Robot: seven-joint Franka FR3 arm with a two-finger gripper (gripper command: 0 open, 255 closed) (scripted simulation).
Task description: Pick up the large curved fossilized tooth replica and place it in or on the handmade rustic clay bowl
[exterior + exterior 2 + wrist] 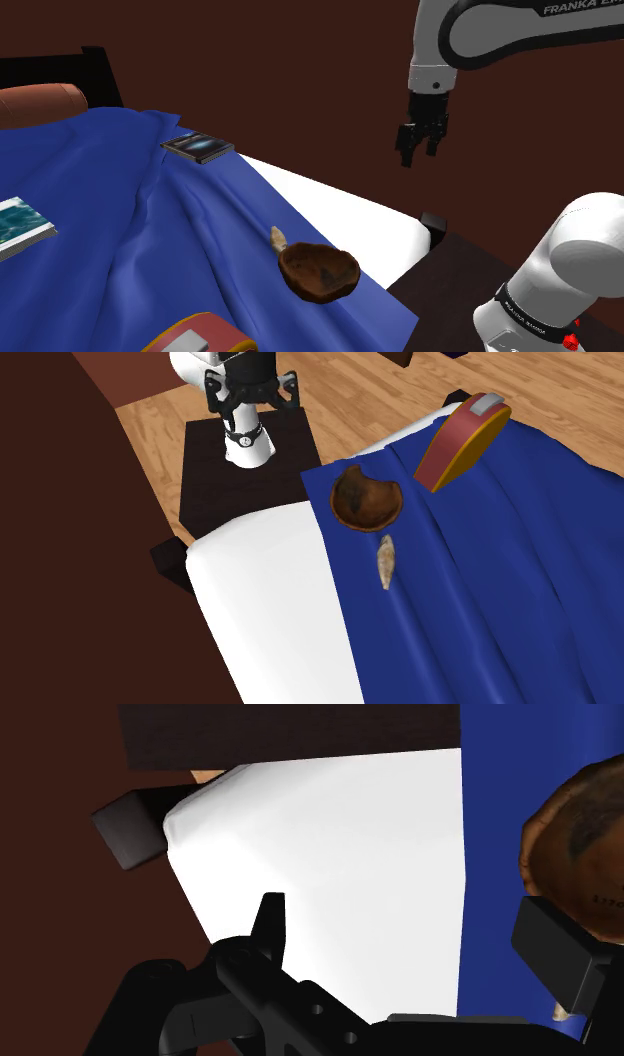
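Observation:
The pale, curved tooth [278, 238] lies on the blue blanket, just beside the rim of the brown clay bowl [318, 272]. From the second exterior view the tooth [386, 564] lies flat a short way from the bowl [366, 502], which has nothing in it. My black gripper [420, 148] hangs high in the air, up and to the shoulder view's right of both, fingers pointing down and open. In the wrist view the gripper [415, 939] holds nothing; the white mattress is below it and the bowl [580, 824] sits off beyond one finger.
The blue blanket [150, 250] covers most of a bed with a white mattress [350, 215]. A dark framed tablet [197, 147], a teal book [20, 225] and a red and yellow object [195, 335] lie on it. A dark stand [215, 482] holds the robot base [248, 442].

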